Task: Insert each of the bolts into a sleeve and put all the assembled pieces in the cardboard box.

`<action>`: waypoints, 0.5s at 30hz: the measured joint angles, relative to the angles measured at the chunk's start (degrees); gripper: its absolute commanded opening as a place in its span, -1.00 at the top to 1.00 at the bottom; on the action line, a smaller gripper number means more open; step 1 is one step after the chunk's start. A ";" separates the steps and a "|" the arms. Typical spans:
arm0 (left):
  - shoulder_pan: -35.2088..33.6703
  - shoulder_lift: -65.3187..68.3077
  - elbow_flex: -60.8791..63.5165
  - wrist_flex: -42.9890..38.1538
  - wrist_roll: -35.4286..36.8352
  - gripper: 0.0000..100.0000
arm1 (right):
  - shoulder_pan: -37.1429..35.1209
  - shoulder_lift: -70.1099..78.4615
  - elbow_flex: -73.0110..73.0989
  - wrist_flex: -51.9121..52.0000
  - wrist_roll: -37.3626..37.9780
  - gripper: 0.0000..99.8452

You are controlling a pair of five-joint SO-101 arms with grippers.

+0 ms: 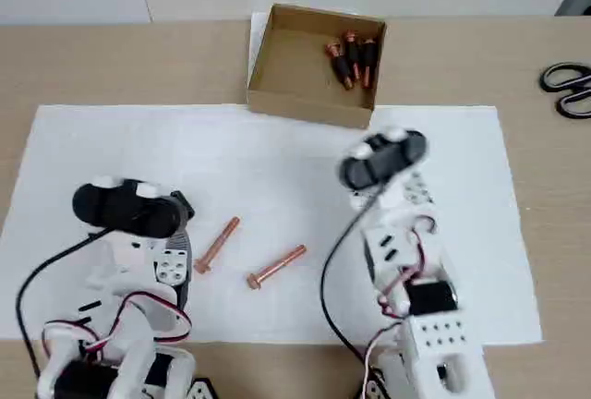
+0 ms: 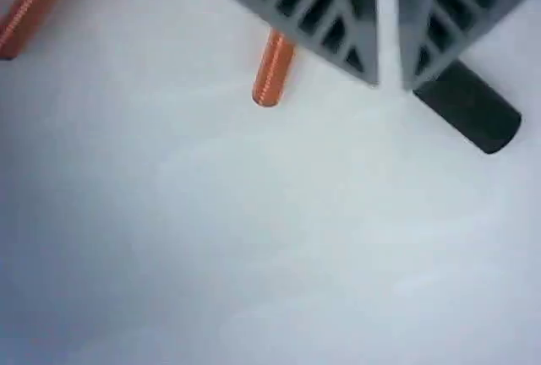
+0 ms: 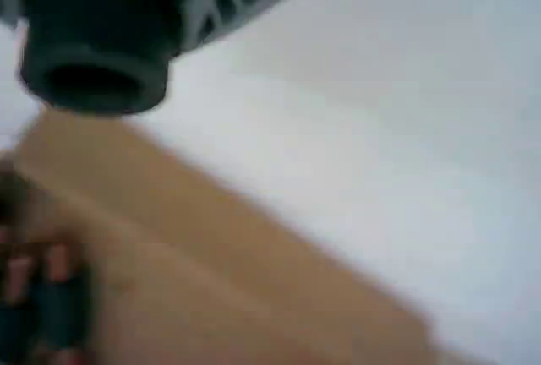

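Observation:
Two loose copper bolts lie on the white paper: one [image 1: 217, 244] by the left arm, the other [image 1: 275, 267] nearer the middle. My left gripper [image 2: 389, 82] hangs low over the paper with its jaws shut and nothing between them. A bolt's threaded end [image 2: 272, 73] pokes out beside one finger, and a black sleeve [image 2: 469, 111] lies beside the other. My right gripper [image 3: 169, 2] is shut on another black sleeve [image 3: 93, 52], hollow end showing, near the cardboard box [image 1: 286, 71]. Several assembled pieces [image 1: 351, 59] lie in the box.
White paper [image 1: 277, 168] covers most of the wooden table. Scissors [image 1: 568, 85] lie at the far right edge. The right arm's wrist [image 1: 383, 159] stands just in front of the box's near wall. The second bolt [image 2: 34, 2] lies off to the left gripper's side.

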 measured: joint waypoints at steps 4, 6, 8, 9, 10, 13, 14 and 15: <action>0.00 9.32 -7.56 2.81 0.00 0.99 | 1.58 -8.26 8.70 -4.40 0.00 0.99; 0.00 15.65 -10.73 5.01 0.00 0.99 | 1.93 -12.22 11.52 -4.31 0.00 0.99; 0.00 23.03 -13.54 7.03 0.00 0.99 | 2.11 -16.09 13.63 -3.08 0.00 0.99; 0.00 27.16 -14.95 8.00 0.00 0.99 | 2.11 -17.85 14.59 -2.11 0.00 0.99; 0.00 31.03 -16.62 8.88 0.00 0.99 | 2.11 -19.52 15.38 -1.05 0.00 0.99; 0.00 43.16 -22.77 11.43 0.00 0.99 | 1.93 -24.09 15.74 3.16 0.00 0.99; 0.00 46.95 -25.32 12.40 0.00 0.99 | 1.85 -25.67 15.74 5.10 0.00 0.99; 0.00 50.81 -28.13 13.36 0.00 0.99 | 1.85 -27.25 15.74 6.77 0.00 0.99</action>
